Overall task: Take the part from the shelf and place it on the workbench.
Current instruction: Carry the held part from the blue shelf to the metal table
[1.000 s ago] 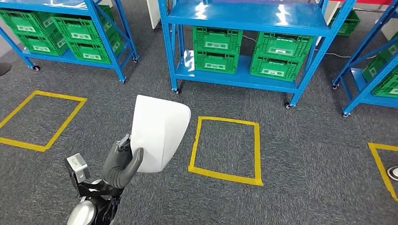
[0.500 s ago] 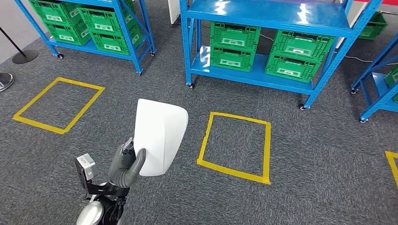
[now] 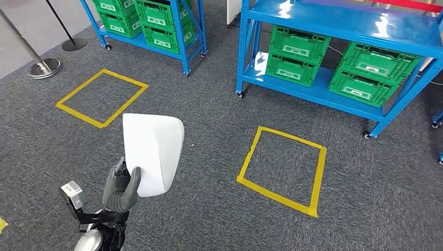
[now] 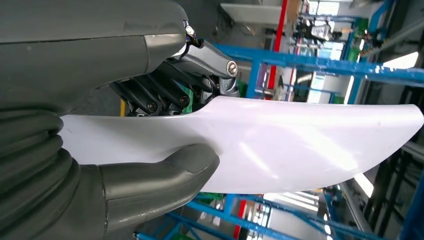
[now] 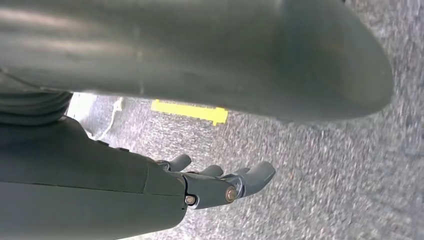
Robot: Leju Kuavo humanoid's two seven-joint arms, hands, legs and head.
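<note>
The part is a white curved shell (image 3: 152,151), held upright above the grey carpet at the lower left of the head view. My left hand (image 3: 121,187) grips its lower edge, thumb on the near face and fingers behind. In the left wrist view the white shell (image 4: 280,145) sits pinched between the thick thumb (image 4: 165,175) and the dark fingers (image 4: 165,97). My right hand (image 5: 220,182) hangs over the carpet with its fingers apart and nothing in it. No workbench is in sight.
Blue shelves (image 3: 334,26) with green crates (image 3: 298,52) stand ahead right, another rack (image 3: 156,21) at the top left. Yellow tape squares (image 3: 282,170) (image 3: 102,97) mark the carpet. Two stanchion bases (image 3: 44,68) stand at the far left.
The camera has turned left: the shelves and tape squares have slid to the right in the picture and stanchions have come into sight. My left hand still holds the shell.
</note>
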